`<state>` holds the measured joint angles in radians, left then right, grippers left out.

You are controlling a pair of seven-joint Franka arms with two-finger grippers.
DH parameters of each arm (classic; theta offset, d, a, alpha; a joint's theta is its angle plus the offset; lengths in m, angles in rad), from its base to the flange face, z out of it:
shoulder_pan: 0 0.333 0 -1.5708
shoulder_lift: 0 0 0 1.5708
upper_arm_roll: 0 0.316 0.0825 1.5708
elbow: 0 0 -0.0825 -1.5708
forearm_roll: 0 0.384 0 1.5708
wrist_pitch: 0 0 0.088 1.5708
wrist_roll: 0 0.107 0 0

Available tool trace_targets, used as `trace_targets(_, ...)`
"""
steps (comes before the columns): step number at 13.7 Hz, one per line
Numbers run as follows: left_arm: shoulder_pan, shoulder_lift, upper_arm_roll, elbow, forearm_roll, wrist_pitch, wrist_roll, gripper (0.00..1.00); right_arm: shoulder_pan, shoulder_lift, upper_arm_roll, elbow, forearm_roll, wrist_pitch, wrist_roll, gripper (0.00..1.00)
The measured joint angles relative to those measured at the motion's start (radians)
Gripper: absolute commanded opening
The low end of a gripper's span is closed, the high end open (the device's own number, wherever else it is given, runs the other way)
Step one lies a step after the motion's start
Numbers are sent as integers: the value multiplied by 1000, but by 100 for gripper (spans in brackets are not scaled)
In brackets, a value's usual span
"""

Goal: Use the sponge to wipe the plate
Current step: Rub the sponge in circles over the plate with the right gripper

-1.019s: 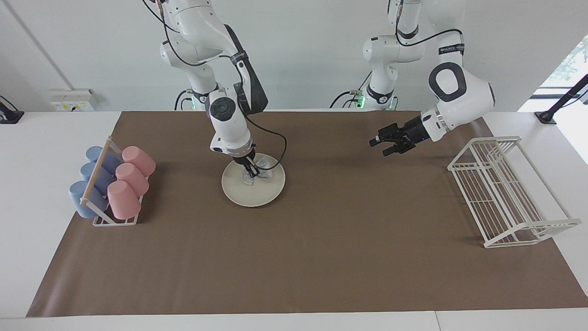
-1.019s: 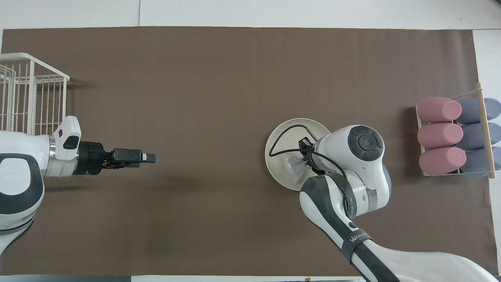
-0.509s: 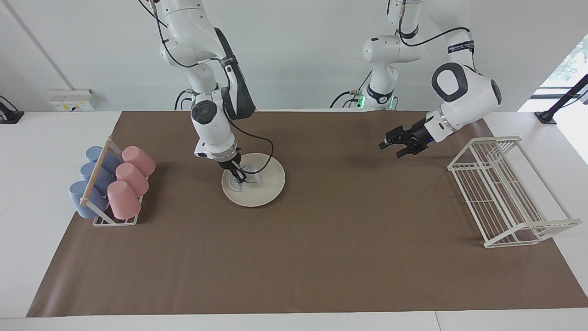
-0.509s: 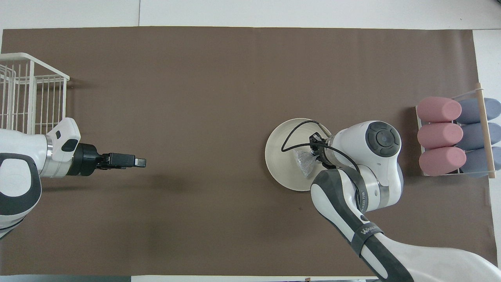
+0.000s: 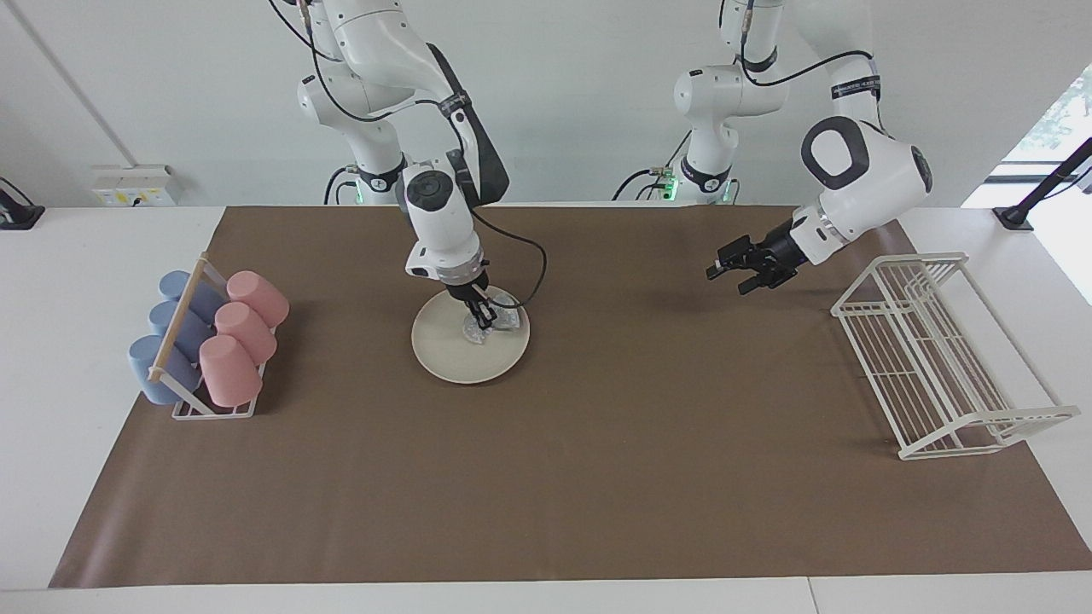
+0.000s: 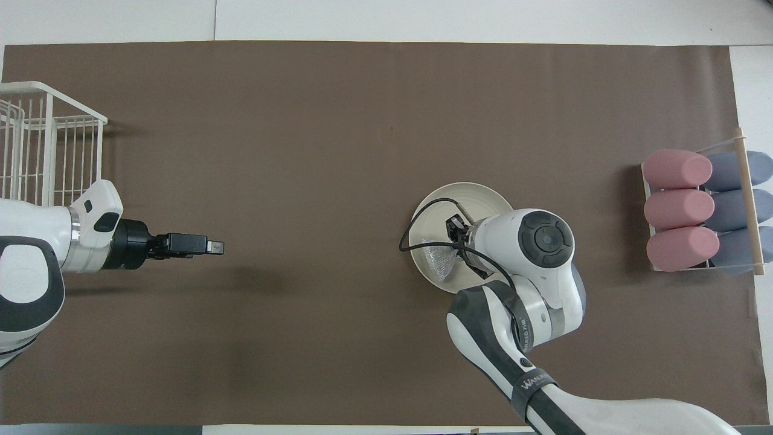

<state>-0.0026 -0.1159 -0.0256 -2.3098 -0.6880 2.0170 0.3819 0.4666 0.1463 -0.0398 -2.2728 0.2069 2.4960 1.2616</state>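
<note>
Right pincer (image 5: 485, 321) clamped on sponge (image 5: 495, 320), pressed onto plate (image 5: 452, 350) at edge toward left arm; bare plate lies toward right arm's end; left pincer (image 5: 727, 275) wide, waiting over table

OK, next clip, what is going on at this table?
The right gripper is shut on the sponge, a silvery wad, and presses it onto the plate at the side toward the left arm. The plate lies on the brown mat, between a holder of pink and blue cups at the right arm's end and a white wire rack at the left arm's end. The left gripper waits over bare mat near the rack, holding nothing.
</note>
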Motion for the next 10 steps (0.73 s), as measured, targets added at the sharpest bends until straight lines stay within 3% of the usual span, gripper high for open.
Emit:
trace_targets(4,-1,2,-4,0,0,30,-20,100,-133,1,-4,-4,1,-1,-197,0)
trace_targets(10,-4,13,-11,1,0,75,-54,100,-59,-2,0,-4,1,0,-100,0)
